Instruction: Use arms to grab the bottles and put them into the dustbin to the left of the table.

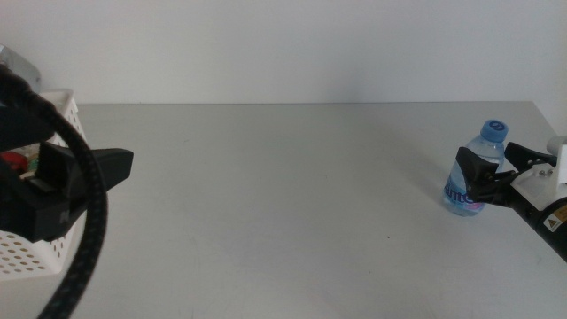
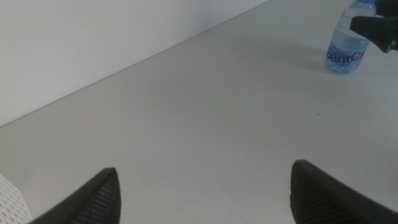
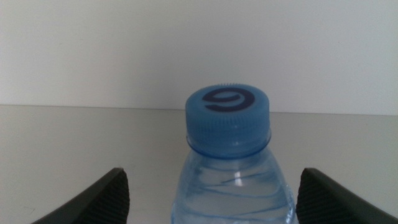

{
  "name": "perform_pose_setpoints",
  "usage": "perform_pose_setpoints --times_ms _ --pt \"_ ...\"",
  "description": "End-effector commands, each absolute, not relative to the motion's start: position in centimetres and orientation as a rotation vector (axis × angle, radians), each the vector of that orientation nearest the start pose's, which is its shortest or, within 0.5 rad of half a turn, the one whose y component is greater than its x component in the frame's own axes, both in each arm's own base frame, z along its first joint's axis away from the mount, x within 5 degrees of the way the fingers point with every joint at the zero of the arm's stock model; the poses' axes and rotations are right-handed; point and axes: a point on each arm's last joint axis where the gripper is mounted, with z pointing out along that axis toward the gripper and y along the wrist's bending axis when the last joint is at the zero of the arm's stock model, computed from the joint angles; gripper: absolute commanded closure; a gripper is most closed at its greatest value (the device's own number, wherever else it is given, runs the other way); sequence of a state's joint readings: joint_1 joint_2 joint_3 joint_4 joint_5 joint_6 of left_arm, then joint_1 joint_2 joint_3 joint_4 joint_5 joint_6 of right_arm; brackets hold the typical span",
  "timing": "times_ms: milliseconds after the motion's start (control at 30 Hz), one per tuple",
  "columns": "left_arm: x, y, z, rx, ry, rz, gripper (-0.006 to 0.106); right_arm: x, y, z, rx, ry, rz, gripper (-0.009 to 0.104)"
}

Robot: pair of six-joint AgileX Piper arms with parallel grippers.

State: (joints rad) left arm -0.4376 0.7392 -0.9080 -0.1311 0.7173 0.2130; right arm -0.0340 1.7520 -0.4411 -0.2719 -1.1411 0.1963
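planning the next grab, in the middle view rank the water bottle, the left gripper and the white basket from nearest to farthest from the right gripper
1. water bottle: between the open jaws of the right gripper, table's right side.
2. left gripper: far left, open.
3. white basket: at the left edge, just beyond it.

I see the clear water bottle point(image 1: 478, 173) upright, blue-capped, at the table's point(image 1: 292, 204) right; red shows inside the white dustbin point(image 1: 35, 252).

Your left end effector point(image 2: 202, 193) hung with jaws spread wide over the grey bench point(image 2: 205, 118). Far across it stood the water bottle point(image 2: 346, 46), upright, the right end effector point(image 2: 378, 30) at its upper body. A white corner of the dustbin point(image 2: 11, 202) showed beside one jaw.
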Motion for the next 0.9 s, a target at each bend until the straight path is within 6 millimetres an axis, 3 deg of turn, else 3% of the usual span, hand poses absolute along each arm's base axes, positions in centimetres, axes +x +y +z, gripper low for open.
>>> perform_pose_setpoints --times_ms 0,333,467,533,567,700,867 --pt "12.0 -6.5 40.0 0.565 1.86 -0.316 0.007 29.5 1.4 18.5 -0.118 1.431 0.263 0.001" --pt "12.0 -6.5 40.0 0.565 1.86 -0.316 0.007 31.9 1.1 15.0 -0.09 1.515 0.26 0.001" --pt "12.0 -6.5 40.0 0.565 1.86 -0.316 0.007 32.1 0.8 13.8 -0.046 1.552 0.243 0.007" --pt "12.0 -6.5 40.0 0.565 1.86 -0.316 0.007 32.1 0.8 13.3 -0.047 1.572 0.244 0.02" --pt "12.0 -6.5 40.0 0.565 1.86 -0.316 0.007 32.1 0.8 13.2 -0.05 1.581 0.246 0.032" --pt "12.0 -6.5 40.0 0.565 1.86 -0.316 0.007 32.0 2.2 13.4 -0.084 1.572 0.321 0.096" --pt "12.0 -6.5 40.0 0.565 1.86 -0.316 0.007 33.5 7.1 15.9 -0.237 1.458 0.523 0.096"
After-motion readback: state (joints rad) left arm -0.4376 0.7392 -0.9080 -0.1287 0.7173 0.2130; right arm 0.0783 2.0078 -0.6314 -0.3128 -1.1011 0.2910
